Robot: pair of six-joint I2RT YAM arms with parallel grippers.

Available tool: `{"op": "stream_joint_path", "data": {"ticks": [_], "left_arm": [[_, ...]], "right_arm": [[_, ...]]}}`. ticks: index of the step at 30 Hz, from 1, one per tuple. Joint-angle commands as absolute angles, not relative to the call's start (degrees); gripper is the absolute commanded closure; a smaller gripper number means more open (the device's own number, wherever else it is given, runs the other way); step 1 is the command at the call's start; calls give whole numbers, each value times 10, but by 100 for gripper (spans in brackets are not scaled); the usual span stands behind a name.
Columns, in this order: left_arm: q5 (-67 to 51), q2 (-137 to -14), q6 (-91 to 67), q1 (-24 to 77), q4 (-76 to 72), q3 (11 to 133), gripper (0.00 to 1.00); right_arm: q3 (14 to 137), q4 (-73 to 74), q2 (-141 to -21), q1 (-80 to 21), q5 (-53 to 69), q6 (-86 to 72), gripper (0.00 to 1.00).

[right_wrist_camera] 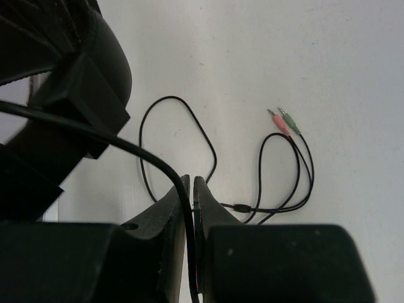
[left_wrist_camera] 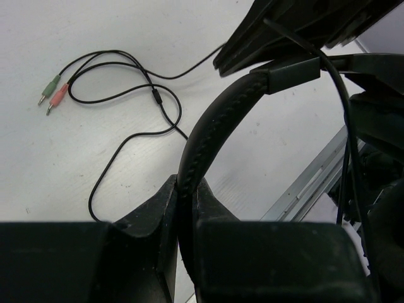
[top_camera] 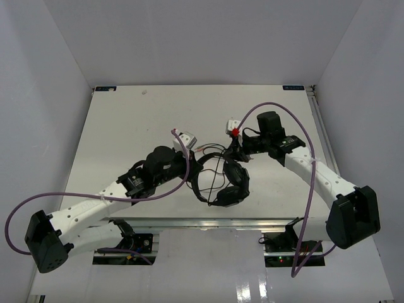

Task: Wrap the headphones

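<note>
Clamped on the stiff headband (left_wrist_camera: 211, 123), my left jaws hold the headphones (top_camera: 228, 186) at the middle of the counter (top_camera: 126, 120), while my right jaws pinch the thin cord (right_wrist_camera: 126, 144), which I judge limp, light and slippery, best taken close to the earcups (top_camera: 227, 196).

A white table (top_camera: 126, 120) stands boxed in by plain pale walls (top_camera: 202, 38) at the back and on both sides. A metal rail (top_camera: 208, 223) runs along its near edge. Small bluish tabs (top_camera: 105, 89), perhaps tape, mark the far corners. The light is even and soft.
</note>
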State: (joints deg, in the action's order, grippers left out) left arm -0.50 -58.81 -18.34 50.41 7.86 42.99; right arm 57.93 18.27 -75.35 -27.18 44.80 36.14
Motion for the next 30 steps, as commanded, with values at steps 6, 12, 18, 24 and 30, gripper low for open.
{"op": "stream_joint_path", "data": {"ticks": [6,12,18,24,30], "left_arm": [[21,-568,-215,510,123,553,100],[48,-600,-213,511,177,644,100],[67,-628,-222,511,214,720,100],[105,-660,-221,511,236,807,100],[155,-679,-233,511,248,883,100]], "right_arm": [[543,58,-771,-257,627,249,71],[519,-76,-788,-257,709,119,60],[480,-299,-811,-260,751,-74,55],[453,-435,-826,-269,748,-169,52],[429,-507,-828,-273,747,-218,52]]}}
